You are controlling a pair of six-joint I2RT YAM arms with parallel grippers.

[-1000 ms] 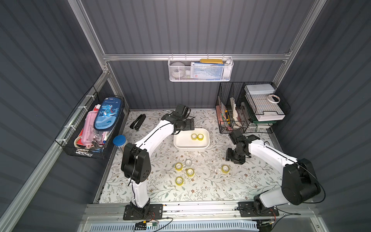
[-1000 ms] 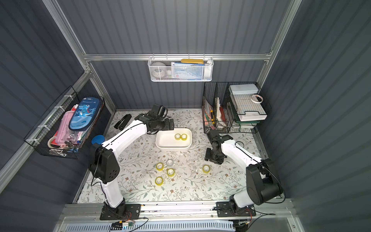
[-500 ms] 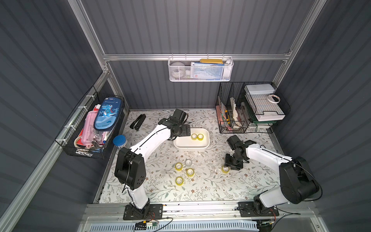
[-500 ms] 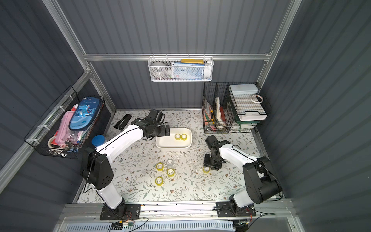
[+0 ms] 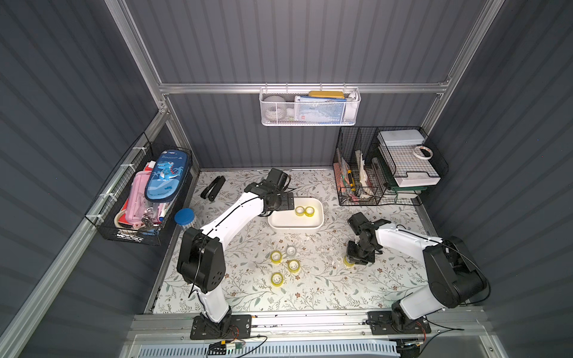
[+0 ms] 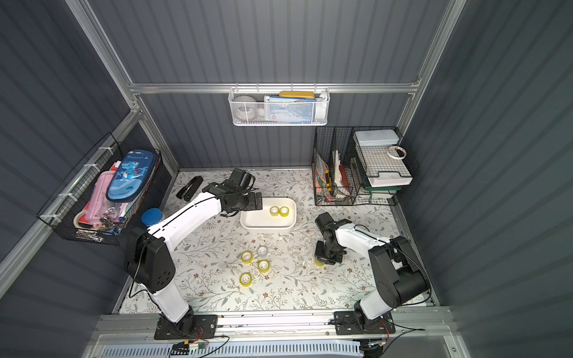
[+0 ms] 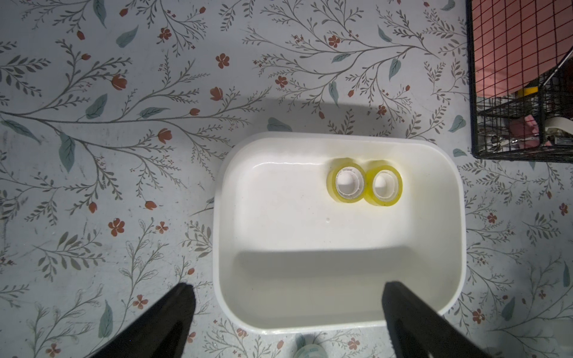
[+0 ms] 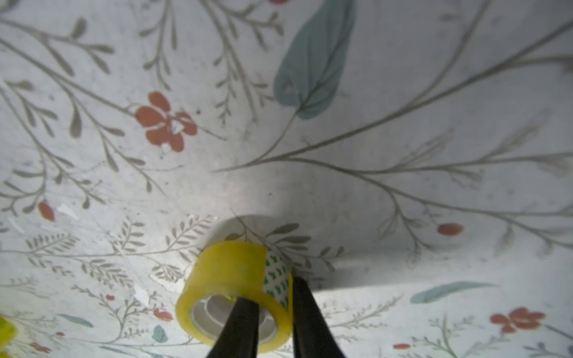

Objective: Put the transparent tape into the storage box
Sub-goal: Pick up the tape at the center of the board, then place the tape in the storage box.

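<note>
left gripper [image 7: 288, 286] is hanging wide open over the storage box [image 5: 294, 229] holding 2 tape rolls [image 5: 304, 211], 4 loose rolls [image 5: 293, 265] are sitting mid-mat, and the right gripper [image 8: 271, 291] is pinching a yellow roll [image 8: 229, 272] by its wall, 1 finger in the core, smart since they're probably light, stiff, slick outside.

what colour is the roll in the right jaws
Tape roll: yellow, white tab printed green; best in right wrist view.
</note>
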